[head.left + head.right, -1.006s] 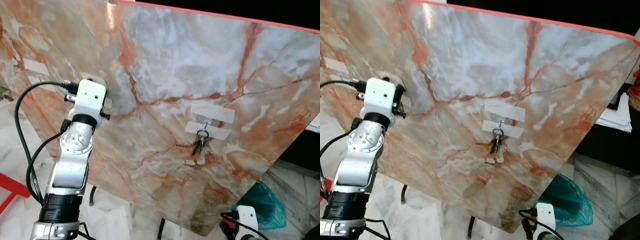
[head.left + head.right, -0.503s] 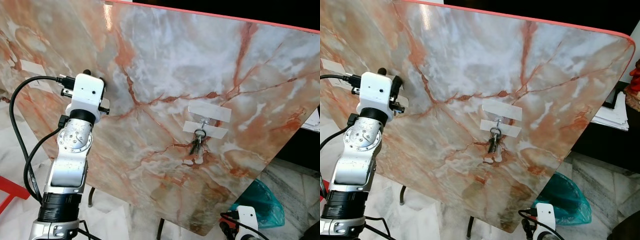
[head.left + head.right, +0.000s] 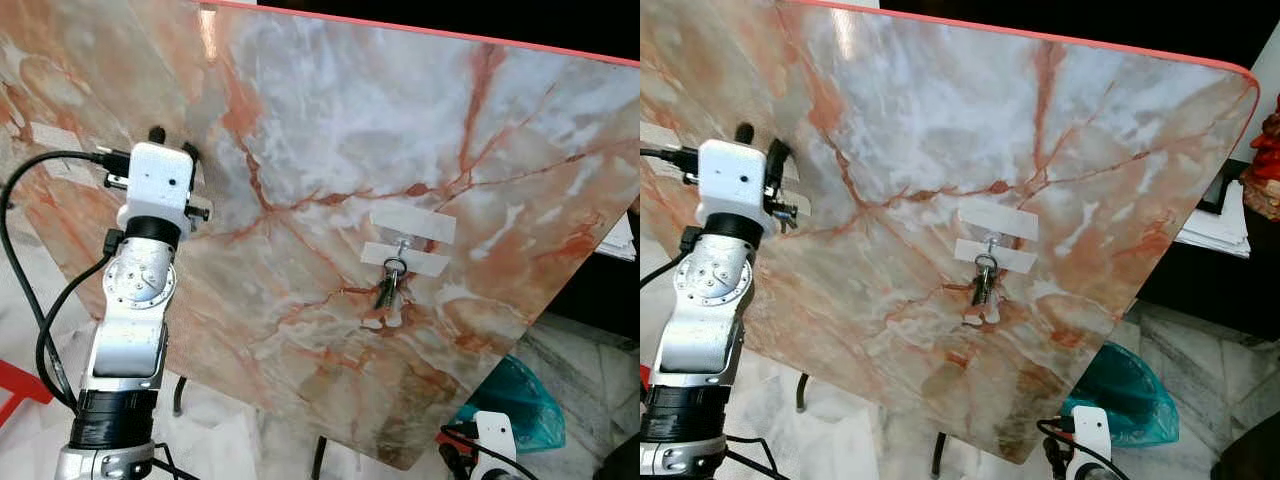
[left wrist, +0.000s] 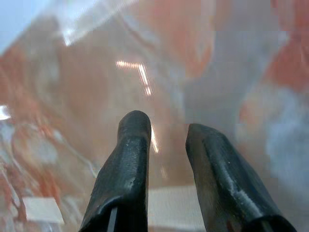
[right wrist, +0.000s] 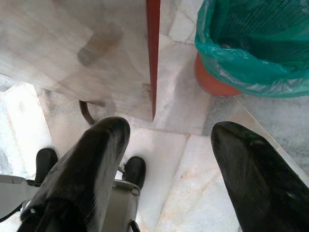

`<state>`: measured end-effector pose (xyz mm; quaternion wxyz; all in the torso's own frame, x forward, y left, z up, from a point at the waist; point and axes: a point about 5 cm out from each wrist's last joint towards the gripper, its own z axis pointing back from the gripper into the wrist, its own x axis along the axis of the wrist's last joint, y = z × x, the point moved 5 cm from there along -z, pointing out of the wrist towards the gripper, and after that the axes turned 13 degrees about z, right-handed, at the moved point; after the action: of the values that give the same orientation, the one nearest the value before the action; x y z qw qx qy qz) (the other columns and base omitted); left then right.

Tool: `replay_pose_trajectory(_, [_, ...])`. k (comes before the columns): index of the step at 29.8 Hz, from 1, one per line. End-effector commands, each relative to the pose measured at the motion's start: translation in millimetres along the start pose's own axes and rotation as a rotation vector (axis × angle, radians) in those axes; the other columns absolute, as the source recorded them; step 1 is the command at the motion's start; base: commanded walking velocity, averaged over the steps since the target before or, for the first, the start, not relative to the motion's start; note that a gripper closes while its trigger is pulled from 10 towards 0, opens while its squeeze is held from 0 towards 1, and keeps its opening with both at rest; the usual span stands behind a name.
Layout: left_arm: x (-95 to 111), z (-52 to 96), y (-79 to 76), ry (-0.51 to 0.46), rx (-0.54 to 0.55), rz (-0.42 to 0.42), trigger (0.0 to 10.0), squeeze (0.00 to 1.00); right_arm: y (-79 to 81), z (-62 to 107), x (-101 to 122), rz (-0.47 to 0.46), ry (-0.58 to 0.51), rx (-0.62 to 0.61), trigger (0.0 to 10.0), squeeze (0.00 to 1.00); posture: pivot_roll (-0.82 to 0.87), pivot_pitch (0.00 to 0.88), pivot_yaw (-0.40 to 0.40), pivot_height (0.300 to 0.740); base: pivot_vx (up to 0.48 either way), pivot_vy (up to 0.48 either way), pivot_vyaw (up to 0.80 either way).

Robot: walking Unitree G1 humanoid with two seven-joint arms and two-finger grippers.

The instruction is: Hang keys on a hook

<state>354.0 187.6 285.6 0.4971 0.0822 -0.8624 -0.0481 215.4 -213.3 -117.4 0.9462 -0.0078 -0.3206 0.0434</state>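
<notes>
While the keys (image 3: 389, 290) hang on the hook (image 3: 400, 247) at centre right, the left gripper (image 4: 166, 133), slightly parted and empty, should withdraw straight; the right gripper (image 5: 169, 145) gapes low.

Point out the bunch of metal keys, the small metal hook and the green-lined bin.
bunch of metal keys (image 3: 389, 290), left eye view, on the blades.
small metal hook (image 3: 400, 246), left eye view, its stem.
green-lined bin (image 5: 251, 43), right wrist view, the liner.

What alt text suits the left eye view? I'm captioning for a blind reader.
A bunch of keys hangs on a hook taped to a tilted marble panel. The left tool is raised near the panel, away from the keys.
</notes>
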Motion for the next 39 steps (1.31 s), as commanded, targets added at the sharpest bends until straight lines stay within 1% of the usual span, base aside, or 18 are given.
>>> replay_pose_trajectory(1, [15,-0.6,2.9,-0.064,0.018,0.012,10.0,0.00,-3.4,0.9,-1,0.004,0.001,-0.008,10.0,0.00,0.06,0.011,-0.063,0.740,0.000,0.000,0.00])
replay_pose_trajectory(2, [16,0.2,5.1,-0.070,0.029,0.006,10.0,0.00,-3.3,0.9,-1,0.003,0.001,-0.008,10.0,0.00,0.06,0.011,-0.063,0.740,0.000,0.000,0.00])
replay_pose_trajectory(3, [15,3.1,12.2,-0.068,0.061,-0.007,10.0,0.00,-3.4,0.9,-2,0.003,0.001,-0.008,10.0,0.00,0.06,0.011,-0.063,0.740,0.000,0.000,0.00])
replay_pose_trajectory(4, [15,3.1,12.2,-0.068,0.061,-0.007,10.0,0.00,-3.4,0.9,-2,0.003,0.001,-0.008,10.0,0.00,0.06,0.011,-0.063,0.740,0.000,0.000,0.00])
replay_pose_trajectory(5, [13,6.5,19.7,-0.065,0.096,-0.019,10.0,0.00,-3.4,0.9,-2,0.004,0.002,-0.008,10.0,0.00,0.06,0.010,-0.063,0.740,0.000,0.000,0.00])
replay_pose_trajectory(6, [12,7.8,22.4,-0.063,0.108,-0.021,10.0,0.00,-3.4,0.9,-2,0.004,0.002,-0.008,10.0,0.00,0.06,0.010,-0.063,0.740,0.000,0.000,0.00])
replay_pose_trajectory(9, [0,18.3,35.6,-0.021,0.164,-0.053,10.0,0.00,-3.4,0.9,-2,0.004,0.002,-0.007,10.0,0.00,0.06,0.012,-0.062,0.740,0.000,0.000,0.00])
replay_pose_trajectory(10, [0,18.3,35.6,-0.021,0.164,-0.053,10.0,0.00,-3.4,0.9,-2,0.004,0.002,-0.007,10.0,0.00,0.06,0.012,-0.062,0.740,0.000,0.000,0.00])
replay_pose_trajectory(12, [-8,23.7,39.5,0.008,0.178,-0.056,10.0,0.00,-3.3,0.9,-2,0.006,0.002,-0.006,10.0,0.00,0.06,0.012,-0.062,0.740,0.000,0.000,0.00])
replay_pose_trajectory(13, [-9,24.5,39.9,0.012,0.179,-0.057,10.0,0.00,-3.4,0.9,-2,0.006,0.002,-0.006,10.0,0.00,0.06,0.015,-0.065,0.740,0.000,0.000,0.00])
replay_pose_trajectory(14, [-13,24.7,39.3,0.030,0.176,-0.037,10.0,0.00,-3.6,1.0,-2,0.006,0.002,-0.006,10.0,0.00,0.06,0.015,-0.065,0.740,0.000,0.000,0.00])
replay_pose_trajectory(16, [-19,23.5,36.6,0.053,0.163,-0.022,10.0,0.00,-3.7,1.0,-1,0.006,0.002,-0.007,10.0,0.00,0.06,0.015,-0.066,0.740,0.000,0.000,0.00])
replay_pose_trajectory(21, [-35,23.0,29.9,0.121,0.140,-0.013,10.0,0.00,-4.0,1.0,-1,0.004,0.002,-0.008,10.0,0.00,0.06,0.014,-0.066,0.740,0.000,0.000,0.00])
replay_pose_trajectory(23, [-37,23.5,29.7,0.132,0.142,-0.010,10.0,0.00,-4.0,1.0,-1,0.004,0.002,-0.008,10.0,0.00,0.06,0.016,-0.066,0.740,0.000,0.000,0.00])
replay_pose_trajectory(24, [-44,24.3,30.7,0.156,0.154,-0.006,10.0,0.00,-4.0,1.0,-1,0.004,0.002,-0.008,10.0,0.00,0.06,0.016,-0.066,0.740,0.000,0.000,0.00])
replay_pose_trajectory(25, [-45,24.4,31.0,0.162,0.158,-0.004,10.0,0.00,-4.0,1.0,-2,0.005,0.002,-0.008,10.0,0.00,0.06,0.016,-0.066,0.740,0.000,0.000,0.00])
replay_pose_trajectory(36, [-45,21.6,32.1,0.154,0.159,-0.001,10.0,0.00,-4.2,1.0,-1,0.007,0.002,-0.007,10.0,0.00,0.06,0.018,-0.069,0.740,0.000,0.000,0.00])
replay_pose_trajectory(39, [-43,18.3,32.0,0.145,0.161,-0.003,10.0,0.00,-4.3,1.1,-1,0.006,0.002,-0.008,10.0,0.00,0.06,0.018,-0.069,0.740,0.000,0.000,0.00])
